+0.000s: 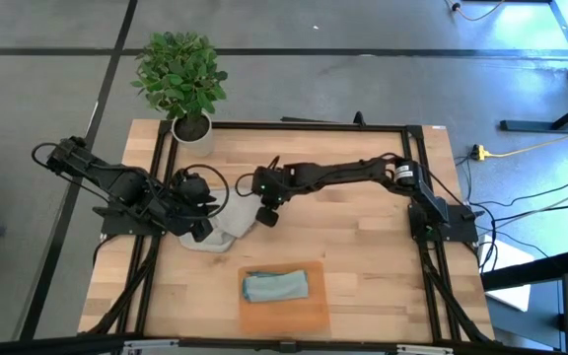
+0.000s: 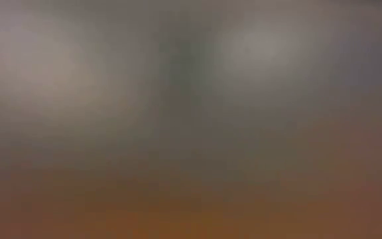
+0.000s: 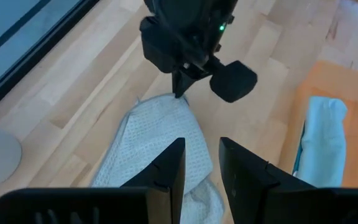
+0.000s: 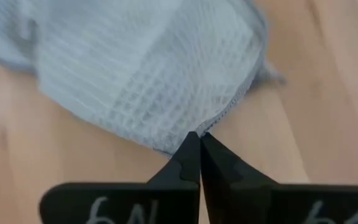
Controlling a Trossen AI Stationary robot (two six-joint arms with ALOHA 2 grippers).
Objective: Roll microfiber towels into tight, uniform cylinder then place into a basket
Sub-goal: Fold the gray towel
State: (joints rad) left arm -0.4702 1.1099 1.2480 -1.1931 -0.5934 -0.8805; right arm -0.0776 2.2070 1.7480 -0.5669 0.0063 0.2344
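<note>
Right gripper [image 4: 199, 140] pinched shut on grey towel [image 4: 154, 68] hem; towel runs from it toward left gripper [image 3: 201, 165], open above opposite end.

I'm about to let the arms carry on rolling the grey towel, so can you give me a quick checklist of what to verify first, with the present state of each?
1. Right tool shut on the edge of the grey towel: ok, tips pinched together at the hem.
2. Left tool open over the grey towel: ok, fingers parted, nothing between them.
3. Grey towel rolled into a tight cylinder: not ok, it lies loose and crumpled.
4. Blue towel in the tray: ok.
5. Room left in the tray for a second towel: ok, bare space beside the blue one.
6. Plant pot away from both arms: ok.
</note>
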